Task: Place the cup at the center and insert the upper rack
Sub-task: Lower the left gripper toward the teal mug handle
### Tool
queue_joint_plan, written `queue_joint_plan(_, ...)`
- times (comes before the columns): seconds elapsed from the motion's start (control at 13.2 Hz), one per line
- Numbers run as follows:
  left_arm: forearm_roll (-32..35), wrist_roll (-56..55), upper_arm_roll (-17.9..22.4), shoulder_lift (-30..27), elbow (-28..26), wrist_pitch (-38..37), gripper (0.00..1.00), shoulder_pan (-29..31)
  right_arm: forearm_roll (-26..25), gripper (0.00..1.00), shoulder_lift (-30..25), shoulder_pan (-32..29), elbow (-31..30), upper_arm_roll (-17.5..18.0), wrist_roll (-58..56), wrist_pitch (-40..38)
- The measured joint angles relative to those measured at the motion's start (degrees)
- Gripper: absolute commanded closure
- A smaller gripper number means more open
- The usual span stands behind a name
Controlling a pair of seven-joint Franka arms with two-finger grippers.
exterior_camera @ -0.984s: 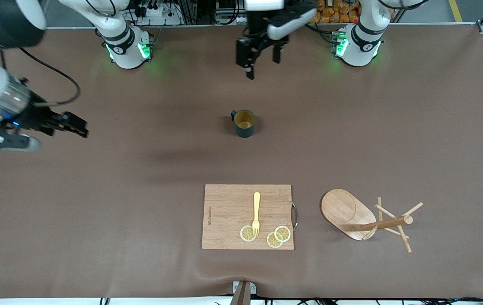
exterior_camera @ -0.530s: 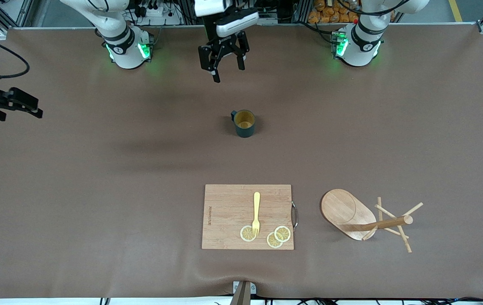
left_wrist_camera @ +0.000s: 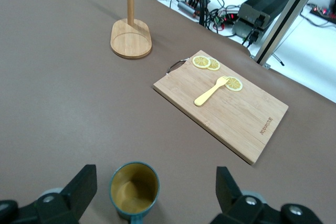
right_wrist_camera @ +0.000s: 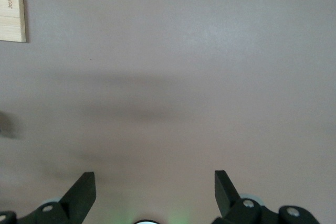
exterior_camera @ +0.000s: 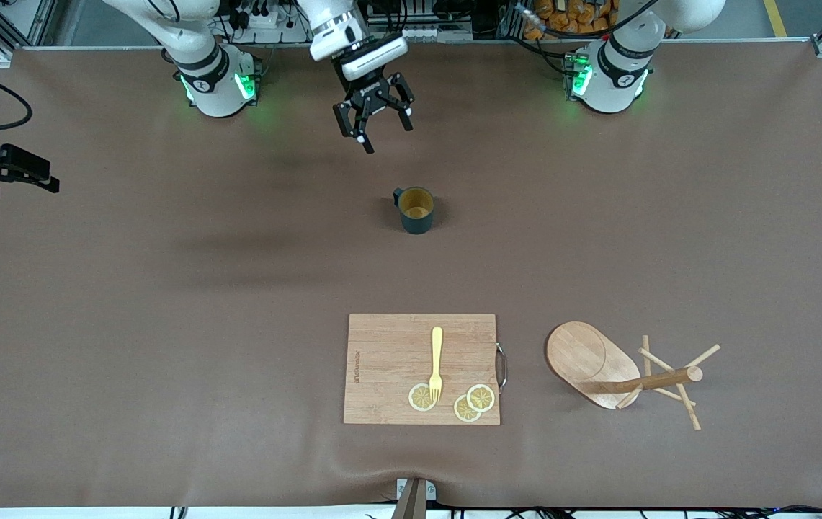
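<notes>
Low in the front view, nearest the camera, a cutting board (exterior_camera: 389,360) carries a yellow fork (exterior_camera: 436,360) and three lemon slices (exterior_camera: 481,397). Beside it, toward the left arm's end of the table, the mug tree (exterior_camera: 591,357) stands untouched. The left wrist view shows it upright on its oval base (left_wrist_camera: 130,35).

Farther up, at about mid-frame, the cup (exterior_camera: 416,210) sits upright on the bare table, handle toward the right arm's end, in the same spot as a second ago. Nothing touches it.

At the top middle of the frame, the left gripper (exterior_camera: 376,137) hangs over the table with its fingers spread and nothing between them. Over the last second it has slid along the top of the frame toward the right arm's end. Its wrist camera now looks past both fingers (left_wrist_camera: 79,190) at the cup (left_wrist_camera: 134,190).

The right gripper (exterior_camera: 52,176), also released and holding nothing, has drawn back to the frame's edge at the right arm's end, over bare table.

With the cup already near the table's middle and both arms clear of it, the cup step looks done or nearly so. The mug tree is probably what remains.
</notes>
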Motion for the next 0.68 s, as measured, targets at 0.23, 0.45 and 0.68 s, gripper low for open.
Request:
queue_joint_plan(0.23, 0.4, -1.4, 7.2, 5.3, 1.5, -0.2, 0.0, -7.6, -0.1, 0.0, 0.0, -0.8, -1.8, -0.2, 0.0, 1.3)
queue_joint_plan(0.45, 2.3, -1.6, 11.0, 9.6, 1.9, -1.4, 0.0, -12.6, -0.5, 0.0, 0.0, -0.7, -2.5, 0.1, 0.0, 1.7)
queue_joint_plan(0.68, 6.4, -1.6, 11.6, 13.0, 2.2, -1.9, 0.0, -13.7, -0.6, 0.0, -0.1, -0.6, -2.5, 0.4, 0.2, 1.7)
